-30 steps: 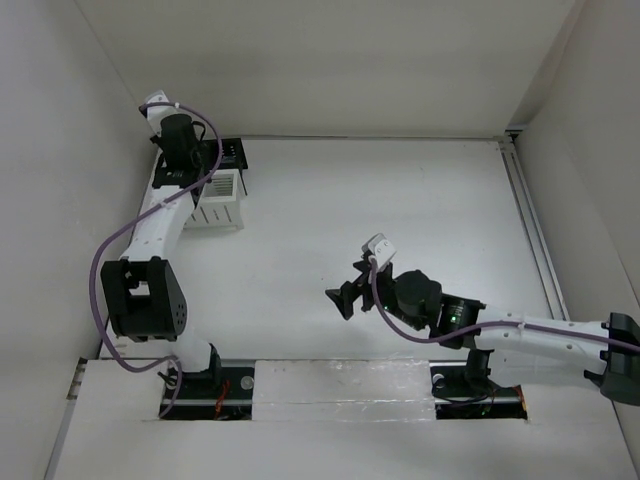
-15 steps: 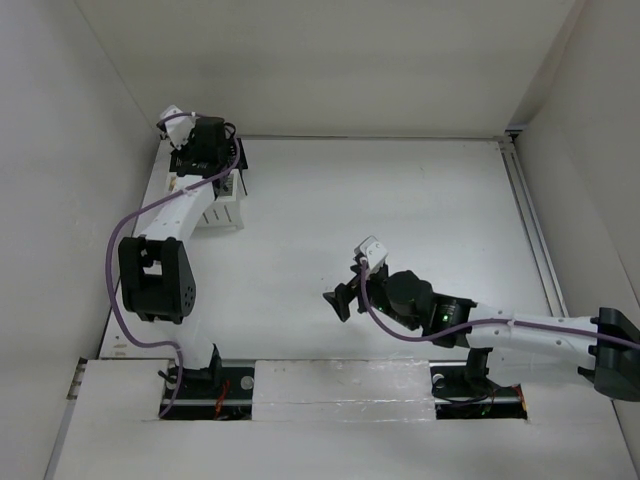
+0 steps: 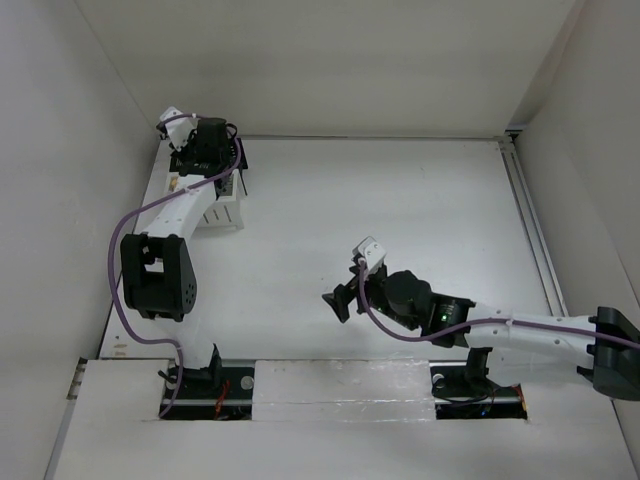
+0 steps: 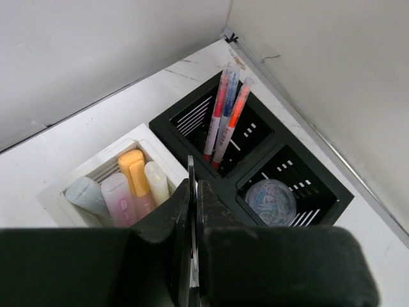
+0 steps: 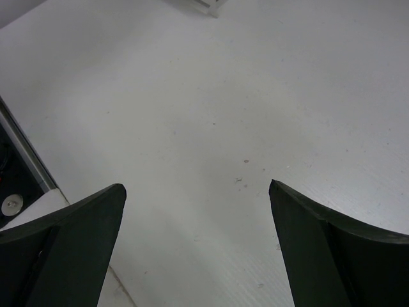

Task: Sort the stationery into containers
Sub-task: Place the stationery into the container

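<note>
**Sorting stationery: final check over the containers**

Since the earlier frame the left arm has turned its wrist while staying over the containers at the upper left of the overhead view; the right arm has drifted slightly toward the lower left.

The left gripper [image 4: 191,187] is hovering with its fingers pressed together, a thin item between them. Below it, markers [image 4: 134,176] are standing in the white box [image 4: 83,167]. Pens [image 4: 225,121] and a round tub [image 4: 271,201] are occupying separate cells of the black holder [image 4: 230,185]. The right gripper [image 5: 197,188] is hanging with fingers wide over bare table [image 5: 192,96].

No loose item is showing, and scissors are not visible in any view. The task is probably finishing. The next move calls for opening the left gripper to let the thin item go.
</note>
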Robot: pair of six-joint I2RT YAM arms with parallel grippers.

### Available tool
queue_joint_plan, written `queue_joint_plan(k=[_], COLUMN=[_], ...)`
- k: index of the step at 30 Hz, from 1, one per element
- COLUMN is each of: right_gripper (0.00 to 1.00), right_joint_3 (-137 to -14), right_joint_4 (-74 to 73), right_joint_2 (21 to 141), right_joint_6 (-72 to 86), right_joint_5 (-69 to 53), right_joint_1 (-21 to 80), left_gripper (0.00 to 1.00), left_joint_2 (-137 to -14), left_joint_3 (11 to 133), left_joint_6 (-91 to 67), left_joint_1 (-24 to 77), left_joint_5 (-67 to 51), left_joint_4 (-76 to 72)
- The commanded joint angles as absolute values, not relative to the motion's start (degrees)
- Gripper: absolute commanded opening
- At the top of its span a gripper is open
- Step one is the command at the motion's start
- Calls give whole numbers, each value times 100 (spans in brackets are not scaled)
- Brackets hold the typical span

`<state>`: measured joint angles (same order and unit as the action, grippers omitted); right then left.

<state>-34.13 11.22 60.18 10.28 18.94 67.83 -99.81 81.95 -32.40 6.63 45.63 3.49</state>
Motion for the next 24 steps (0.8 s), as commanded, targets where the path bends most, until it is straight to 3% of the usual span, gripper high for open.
queue_joint_plan(k=[1,3,4,5,6,9,16,20,24], right_gripper=[100,100,100,100,100,100,100,100,100], right_joint_3=[-3639,-3639,-3639,-3639,-3639,-3639,-3639,-3962,-4646], right_joint_4=[1494,1494,1494,1494,1494,1494,1494,1267,301], right_joint_2=[6073,6073,6073,6073,6021,6021,6021,5959,5828], right_joint_6=[1002,950,949,949,949,949,949,949,1256], right_joint_5=[1811,1731,1731,1731,1731,1731,1679,1932,2723], right_joint_1=[6768,6768,6768,6768,6768,6768,6768,6768,6768], left_gripper=[0,1,7,14,34,56,76,99,99], left_joint_2=[-9949,-9949,-9949,-9949,-9949,-9949,-9449,-8966,-8597], left_joint_3=[8201,8200,8200,8139,8139,8086,7972,8208,8963], left_joint_6=[-3120,-3120,-3120,-3120,-3059,-3059,-2840,-2505,-2505], left_joint_1=[633,633,633,633,633,633,712,1010,1011], left_joint_5=[4597,4518,4448,4447,4447,4518,4377,4282,3657], left_joint_4=[-26,-105,-105,-105,-166,-228,-430,-370,622])
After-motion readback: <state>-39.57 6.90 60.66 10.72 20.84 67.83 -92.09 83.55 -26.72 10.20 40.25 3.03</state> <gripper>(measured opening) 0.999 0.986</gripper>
